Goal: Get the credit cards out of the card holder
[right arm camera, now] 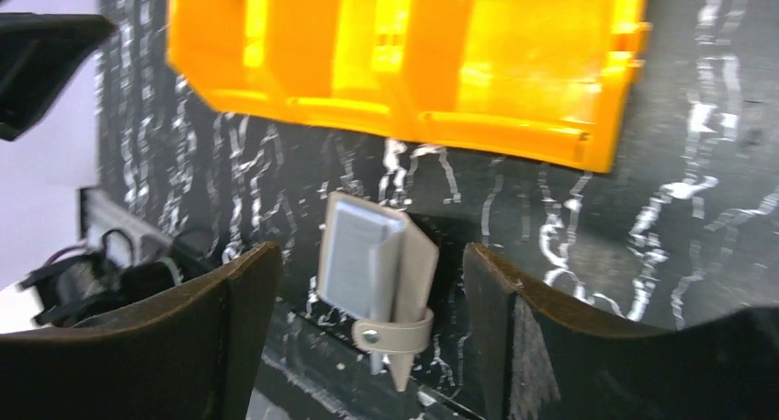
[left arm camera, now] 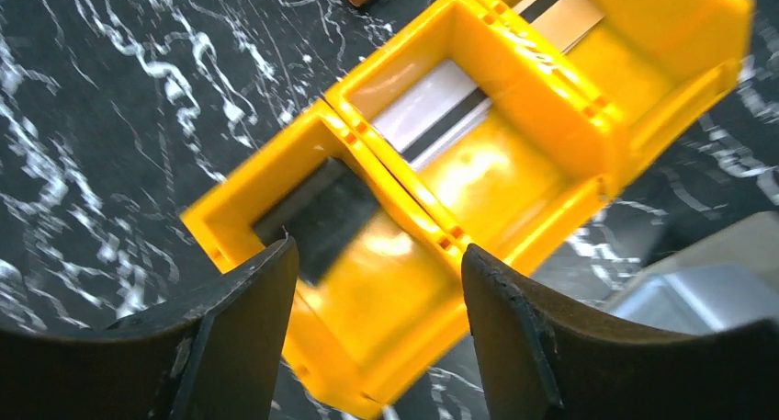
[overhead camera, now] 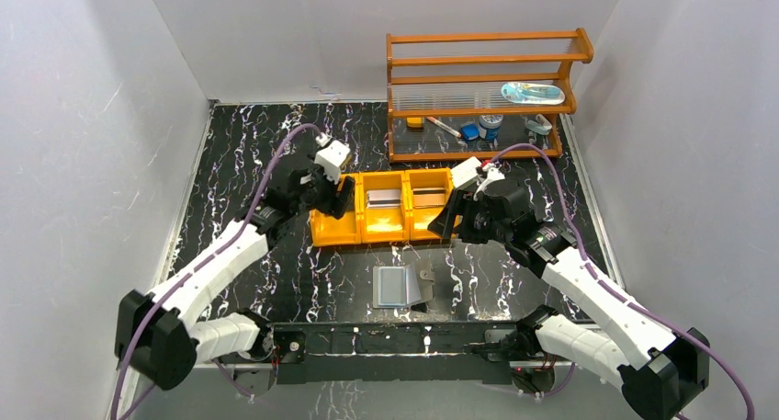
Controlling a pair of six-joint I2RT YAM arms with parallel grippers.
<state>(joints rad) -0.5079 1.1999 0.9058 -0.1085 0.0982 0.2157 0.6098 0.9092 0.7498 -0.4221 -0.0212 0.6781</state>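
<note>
While left pincer (left arm camera: 378, 250) and right pincer (right arm camera: 372, 255) gape empty, card holder (overhead camera: 392, 286) lies mid near edge of tabletop (overhead camera: 312, 282), long axis left-right, nearer right pincer.

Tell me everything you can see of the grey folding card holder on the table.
The thin grey folding card holder lies flat on the black marbled table, near its front edge and apart from the orange three-compartment tray. Its pale blue-grey inner face points up, and a grey snap strap sticks out at one side. Only the table touches it.

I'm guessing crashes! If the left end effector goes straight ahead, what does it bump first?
Probably the orange tray, at the end compartment holding the dark card, though depth is hard to judge.
</note>
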